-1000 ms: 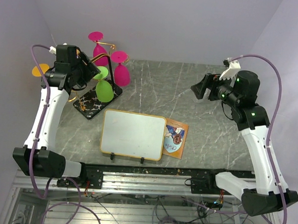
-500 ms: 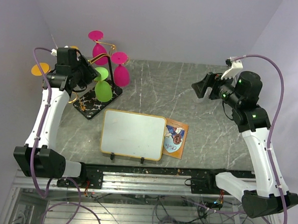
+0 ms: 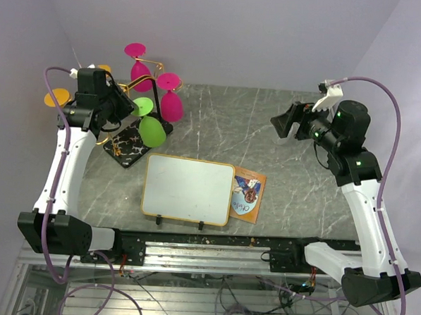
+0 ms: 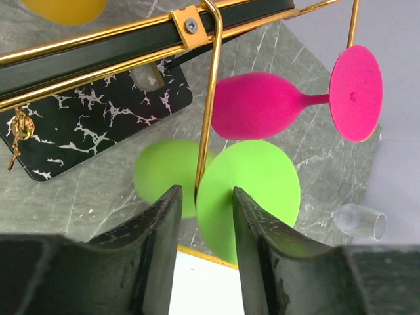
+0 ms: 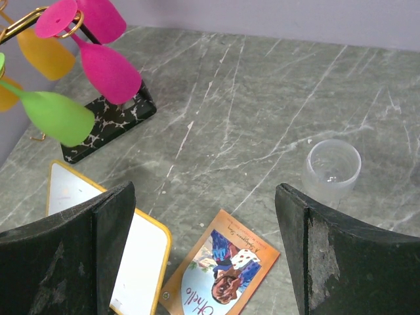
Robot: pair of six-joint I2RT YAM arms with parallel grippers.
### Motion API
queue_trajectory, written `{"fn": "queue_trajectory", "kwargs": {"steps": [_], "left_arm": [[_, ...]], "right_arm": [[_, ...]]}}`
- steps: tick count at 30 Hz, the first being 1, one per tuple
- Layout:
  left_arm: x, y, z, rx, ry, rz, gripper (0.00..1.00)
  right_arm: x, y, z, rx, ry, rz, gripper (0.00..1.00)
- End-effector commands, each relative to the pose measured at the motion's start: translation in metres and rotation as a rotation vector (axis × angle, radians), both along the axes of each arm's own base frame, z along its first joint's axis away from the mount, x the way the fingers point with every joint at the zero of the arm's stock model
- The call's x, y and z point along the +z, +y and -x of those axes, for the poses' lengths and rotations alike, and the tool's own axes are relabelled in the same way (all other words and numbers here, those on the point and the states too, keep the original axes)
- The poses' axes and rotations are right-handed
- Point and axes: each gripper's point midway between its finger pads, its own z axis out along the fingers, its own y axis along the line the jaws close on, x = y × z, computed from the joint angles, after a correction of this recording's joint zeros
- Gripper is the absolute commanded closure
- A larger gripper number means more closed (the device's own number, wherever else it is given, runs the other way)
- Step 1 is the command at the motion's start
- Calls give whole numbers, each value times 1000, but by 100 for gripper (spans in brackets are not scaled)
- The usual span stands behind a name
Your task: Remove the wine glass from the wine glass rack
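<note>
While the left gripper (image 4: pixel 202 216) sits open around the green wine glass (image 3: pixel 150 129) stem, upper left of frame, the glass seems to hang on the wine glass rack (image 3: pixel 130 145). Removal not done. Right gripper (image 5: pixel 203 252) open, idle at right.

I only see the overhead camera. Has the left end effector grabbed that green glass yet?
Observer: Not yet. The left wrist view shows the left end effector open, its fingers on either side of the gold wire arm that carries the green glass.
Operator: Is anything hiding under the right one?
Observer: Yes. The right wrist view shows a clear cup standing upright on the table, ahead of the open right end effector.
</note>
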Motion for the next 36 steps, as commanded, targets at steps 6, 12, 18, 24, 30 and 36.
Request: {"fn": "queue_trajectory", "kwargs": {"steps": [6,12,18,24,30,36], "left_arm": [[-2,12,11,9,21,-60,63],[1,7,16,-15,16,-47,67],[4,0,17,-46,5,-22,67],[-1,0,19,-58,21,-29,68],[12,5,28,-69,4,-81,62],[43,7,36,-77,-108,-108,40]], "right_arm": [[8,1,2,10,-38,-1,14],[4,12,0,53,-10,-40,14],[16,95,2,317,93,-382,18],[15,212,-3,421,203,-561,19],[3,268,-14,420,294,-616,24],[-5,262,-16,369,267,-563,24]]}}
